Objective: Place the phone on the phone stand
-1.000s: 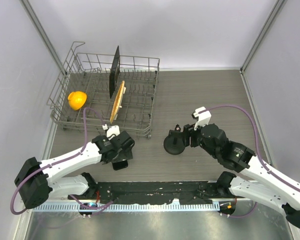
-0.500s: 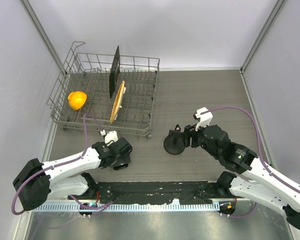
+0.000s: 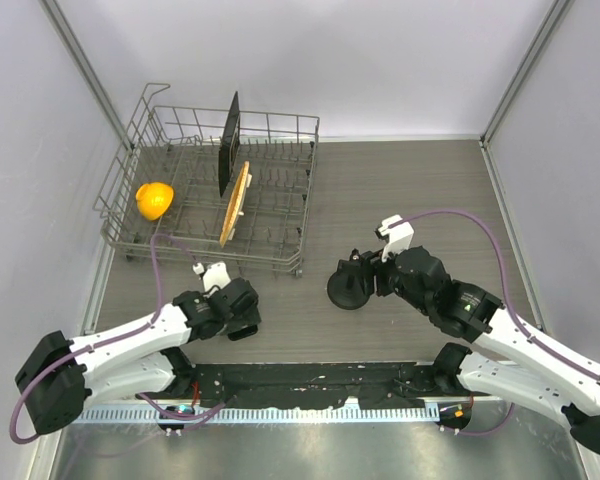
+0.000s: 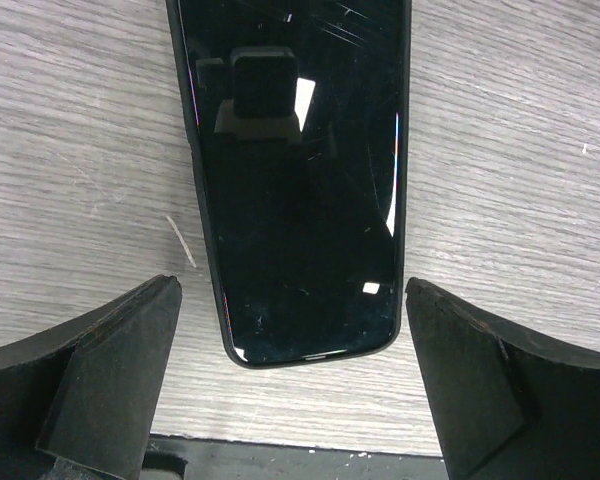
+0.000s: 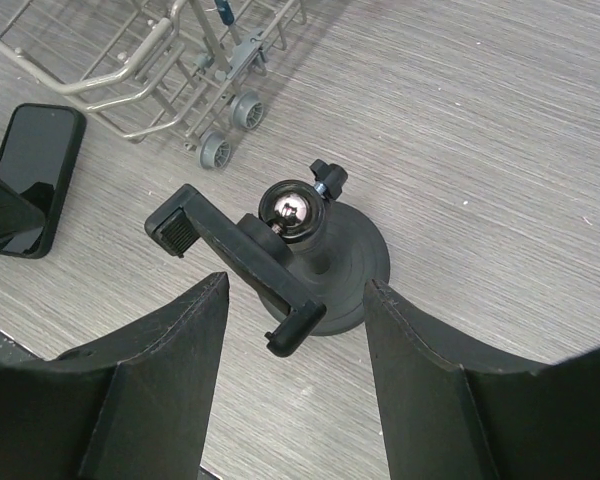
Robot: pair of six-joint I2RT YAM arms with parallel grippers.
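Phone (image 4: 295, 180) flat, left pincer (image 4: 290, 290) lowered around its near end, wide apart, right pincer (image 5: 295, 285) spread astride phone stand (image 5: 325, 255), both empty

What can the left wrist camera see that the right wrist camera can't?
Only the left wrist view shows the scratches on the phone up close, with the left gripper open, one finger on each side of it. Only the right wrist view shows the phone stand, the wire rack with its little wheels, and the right gripper open near the stand. Both show the phone lying flat on the wooden table.
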